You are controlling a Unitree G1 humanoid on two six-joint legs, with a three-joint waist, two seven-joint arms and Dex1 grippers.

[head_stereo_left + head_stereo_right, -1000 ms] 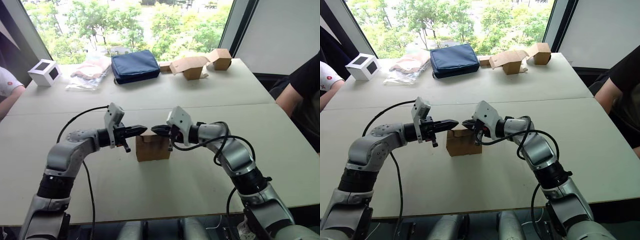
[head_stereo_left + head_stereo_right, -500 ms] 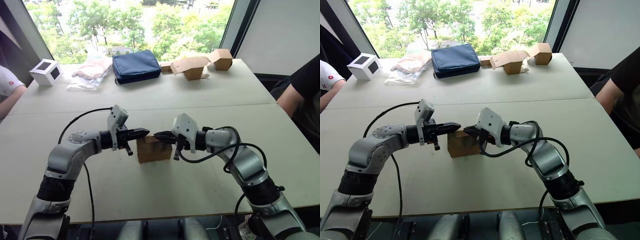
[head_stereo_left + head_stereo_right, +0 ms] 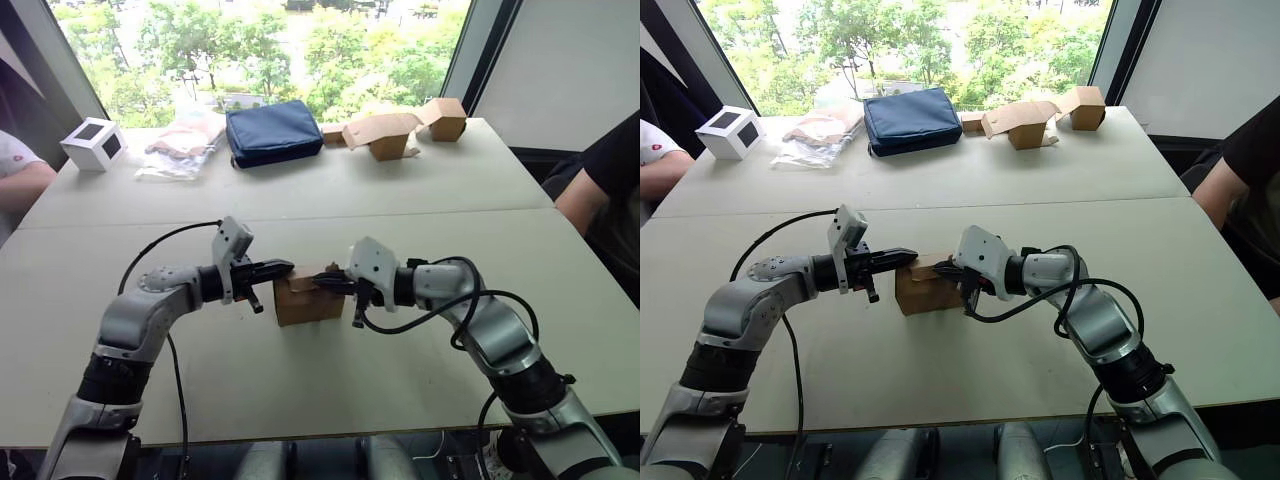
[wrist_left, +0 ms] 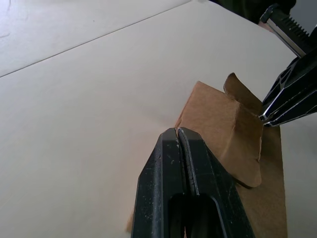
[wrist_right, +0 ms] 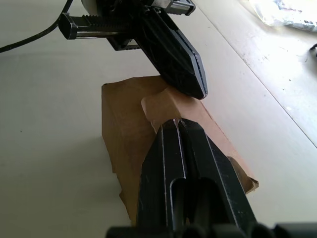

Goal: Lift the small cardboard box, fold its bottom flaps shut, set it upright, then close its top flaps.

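Left eye view: one small cardboard box (image 3: 308,298) stands mid-table (image 3: 400,200). Two grippers, left (image 3: 288,266) and right (image 3: 318,283), both pinched closed and empty, press its top flaps (image 4: 233,129).

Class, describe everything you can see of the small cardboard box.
The small cardboard box is plain brown corrugated card, roughly cubic, standing on the pale table between both arms. Its curved top flaps are folded partway down. The left end effector and right end effector, both shut, press at its top.
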